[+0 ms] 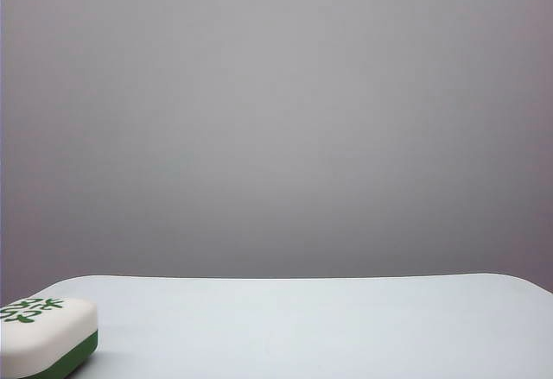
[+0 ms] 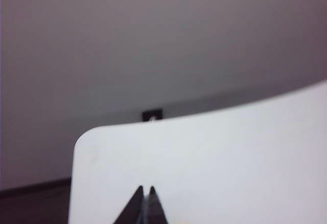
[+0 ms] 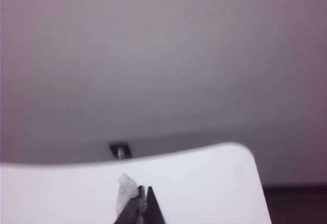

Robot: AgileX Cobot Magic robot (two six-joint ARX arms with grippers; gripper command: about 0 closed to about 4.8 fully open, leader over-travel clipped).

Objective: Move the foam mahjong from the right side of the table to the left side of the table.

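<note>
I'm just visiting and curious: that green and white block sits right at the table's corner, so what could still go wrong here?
1. The foam mahjong lies close to the left front edge of the table; a nudge might push it off.
2. Neither arm shows in the exterior view, so any return sweep could clip the block.
3. The left gripper and the right gripper both have their jaws shut, holding nothing, so picking the block up again would first need them opened.

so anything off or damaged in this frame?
Nothing damaged. The foam mahjong sits flat and intact at the table's left edge, partly out of frame. Left gripper and right gripper are shut, empty, clear of it.
</note>
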